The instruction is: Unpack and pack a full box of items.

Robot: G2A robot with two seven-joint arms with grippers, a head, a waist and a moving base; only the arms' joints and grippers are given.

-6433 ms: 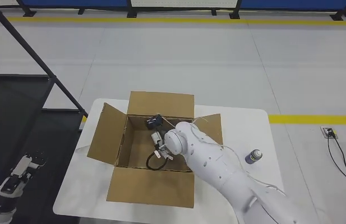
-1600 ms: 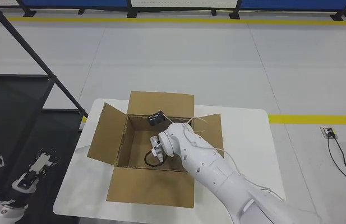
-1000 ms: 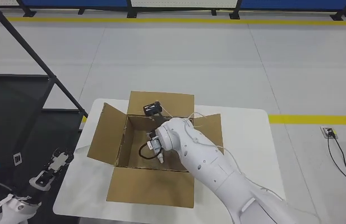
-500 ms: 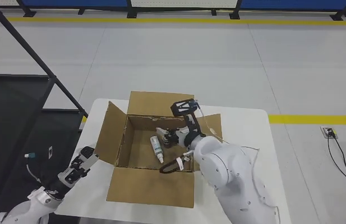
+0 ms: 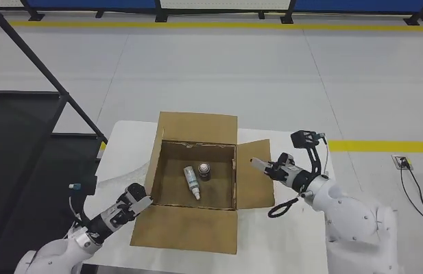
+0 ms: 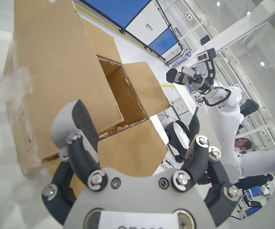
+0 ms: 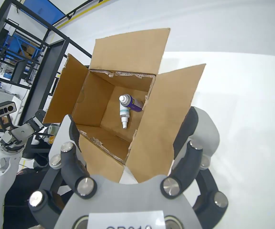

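Cardboard box (image 5: 186, 229), brown, open, holding white spray bottle (image 5: 191, 181); left end effector (image 6: 137, 113) and right end effector (image 7: 131, 120) open, empty. Either may snag a flap, dragging it.

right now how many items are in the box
2. A white spray bottle lies on the box floor; a dark can sits right beside it. Hidden corners may hold more.

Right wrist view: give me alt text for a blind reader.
An open cardboard box on a white table holds a white bottle lying beside a can. The open right gripper frames it in the foreground, empty.
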